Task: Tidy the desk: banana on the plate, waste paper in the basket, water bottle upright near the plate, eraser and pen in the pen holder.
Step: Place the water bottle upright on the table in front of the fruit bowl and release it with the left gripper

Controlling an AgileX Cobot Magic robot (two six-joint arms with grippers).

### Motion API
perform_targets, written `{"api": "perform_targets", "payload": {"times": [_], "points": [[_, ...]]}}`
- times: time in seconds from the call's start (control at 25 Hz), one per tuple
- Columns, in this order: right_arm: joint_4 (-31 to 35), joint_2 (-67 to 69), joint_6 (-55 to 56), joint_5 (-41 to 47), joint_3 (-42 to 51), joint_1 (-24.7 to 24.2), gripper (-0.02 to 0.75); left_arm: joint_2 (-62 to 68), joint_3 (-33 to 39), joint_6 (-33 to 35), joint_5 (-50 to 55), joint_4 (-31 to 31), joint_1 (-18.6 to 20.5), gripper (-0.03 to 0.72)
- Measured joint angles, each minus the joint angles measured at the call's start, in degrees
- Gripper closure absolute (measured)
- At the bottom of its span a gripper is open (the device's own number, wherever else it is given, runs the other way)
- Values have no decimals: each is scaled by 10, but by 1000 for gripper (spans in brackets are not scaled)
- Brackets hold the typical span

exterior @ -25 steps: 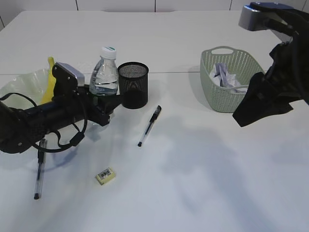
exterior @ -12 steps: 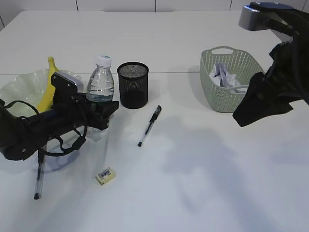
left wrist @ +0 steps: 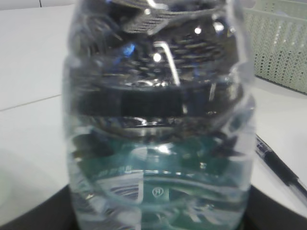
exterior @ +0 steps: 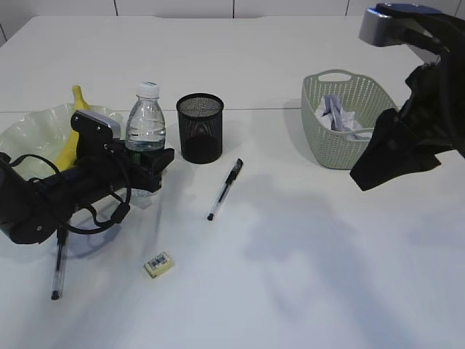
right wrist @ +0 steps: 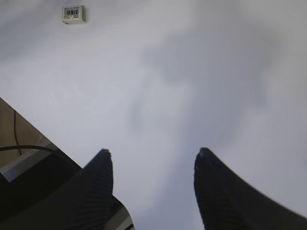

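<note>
Exterior view: basket (exterior: 341,120) upper right holds paper (exterior: 340,116); plate (exterior: 29,134) left holds banana (exterior: 71,138); pen holder (exterior: 200,127) empty-looking. Left fingers (exterior: 149,161) pinch water bottle (exterior: 146,123), now shifted left. Right fingers (right wrist: 153,187) spread.

On the desk (exterior: 290,276), the plate (exterior: 29,131) lay at the far left with the banana (exterior: 73,131) in it. The water bottle (exterior: 145,120) stood upright just right of the plate, and the pen holder (exterior: 200,127) stood just right of the bottle. A pen (exterior: 224,189) lay nearer and right of the holder; a second pen (exterior: 58,265) lay at the near left. The eraser (exterior: 158,264) lay between them, nearer. The basket (exterior: 345,120), with waste paper (exterior: 338,115) in it, stood at the far right.
</note>
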Motion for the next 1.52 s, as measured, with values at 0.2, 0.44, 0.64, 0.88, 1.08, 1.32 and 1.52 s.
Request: {"api": "perform_targets", "payload": {"times": [0.2,0.44,0.64,0.88,1.08,1.32,1.52], "points": [[0,0,0,0,0,0,335,3,0,1,-5,-5,0,285],[0,0,0,0,0,0,335,3,0,4,-5,-15,0,285],[0,0,0,0,0,0,335,5,0,4,-8,-33,0,285],[0,0,0,0,0,0,335,5,0,13,-8,-37,0,285],[0,0,0,0,0,0,335,5,0,17,-8,-39,0,285],[0,0,0,0,0,0,335,5,0,17,-8,-40,0,281],[0,0,0,1,0,0,335,5,0,17,-9,-35,0,276]]}}
